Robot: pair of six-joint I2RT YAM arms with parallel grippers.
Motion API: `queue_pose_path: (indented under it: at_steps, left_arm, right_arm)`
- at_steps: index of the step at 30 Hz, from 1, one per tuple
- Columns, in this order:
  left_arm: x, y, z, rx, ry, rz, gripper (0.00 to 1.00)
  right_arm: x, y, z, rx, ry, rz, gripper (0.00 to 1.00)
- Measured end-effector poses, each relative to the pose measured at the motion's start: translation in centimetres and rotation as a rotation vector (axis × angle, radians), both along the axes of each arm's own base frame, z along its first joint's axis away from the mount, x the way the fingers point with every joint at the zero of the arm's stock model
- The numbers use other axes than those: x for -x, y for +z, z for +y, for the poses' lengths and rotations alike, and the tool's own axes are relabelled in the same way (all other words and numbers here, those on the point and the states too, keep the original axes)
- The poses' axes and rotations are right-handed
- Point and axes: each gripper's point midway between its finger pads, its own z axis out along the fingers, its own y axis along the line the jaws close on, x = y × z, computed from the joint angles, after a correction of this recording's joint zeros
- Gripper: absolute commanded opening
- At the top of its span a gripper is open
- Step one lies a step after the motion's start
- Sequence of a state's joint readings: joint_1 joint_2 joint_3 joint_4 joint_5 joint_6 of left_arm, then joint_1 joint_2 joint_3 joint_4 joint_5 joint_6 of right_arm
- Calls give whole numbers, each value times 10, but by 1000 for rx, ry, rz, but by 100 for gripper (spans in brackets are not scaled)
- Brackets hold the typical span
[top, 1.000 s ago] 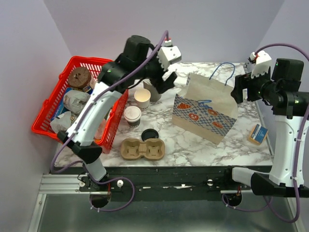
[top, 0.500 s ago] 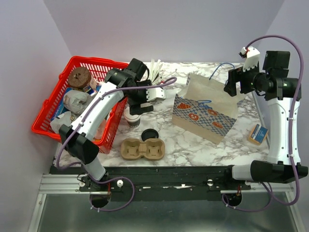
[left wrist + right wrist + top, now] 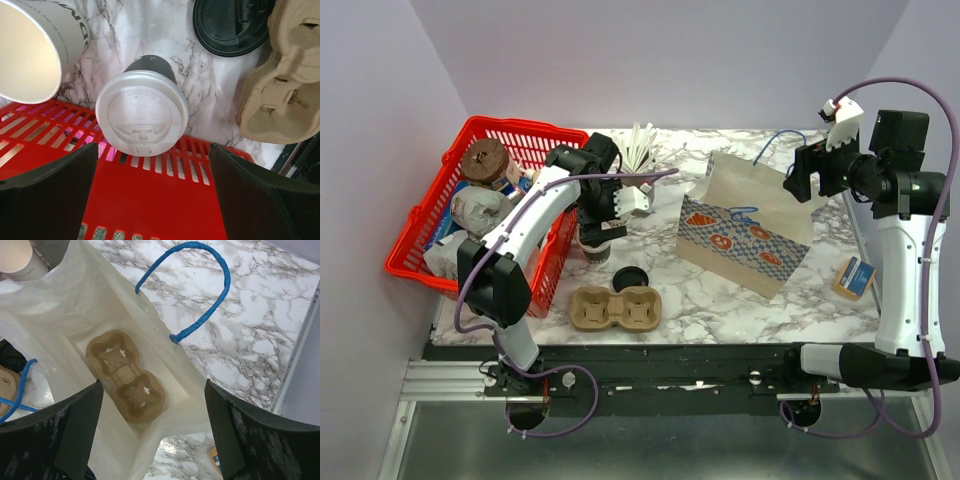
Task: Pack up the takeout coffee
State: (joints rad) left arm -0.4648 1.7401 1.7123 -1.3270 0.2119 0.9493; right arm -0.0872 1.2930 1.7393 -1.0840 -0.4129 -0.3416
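The takeout coffee [image 3: 141, 112], a dark cup with a white lid, stands upright on the marble beside the red basket [image 3: 425, 235]. My left gripper [image 3: 599, 221] hangs low right over it, hiding most of it in the top view. In the left wrist view the left gripper [image 3: 152, 200] is open, and the lid sits just ahead of its wide-apart fingers [image 3: 47, 195]. My right gripper [image 3: 805, 180] hovers open over the mouth of the paper bag [image 3: 745, 235]. Inside the bag [image 3: 60, 305] a brown cup carrier [image 3: 125, 375] lies flat on the bottom.
A cream paper cup [image 3: 35, 47] stands close beside the coffee. A black lid [image 3: 630, 276] and a second cardboard carrier [image 3: 617, 308] lie near the front edge. The basket holds several wrapped items. White stirrers [image 3: 642, 148] stand at the back, and a small box [image 3: 855, 277] lies at the right.
My left arm has swung down from high above the table to just over the coffee. My right gripper has shifted a little, further over the bag's opening.
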Motion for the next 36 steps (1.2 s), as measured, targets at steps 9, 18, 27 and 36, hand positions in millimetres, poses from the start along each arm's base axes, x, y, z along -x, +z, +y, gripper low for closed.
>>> queue_pose_path:
  at_steps: [9,18,27,36]
  left_arm:
    - [-19,-5,1,15,-9,-50,99]
    - [-27,-18,-2,12,-18,-39,99]
    - [-27,-25,-3,6,-28,-19,99]
    - [-23,-29,-2,0,-30,7,99]
  right_arm:
    - [3,-1,0,0,0,-1,91]
    - [-1,-5,0,-1,0,9,91]
    - [-5,-9,0,-2,0,24,91]
    - [-6,-10,-1,-2,0,27,91]
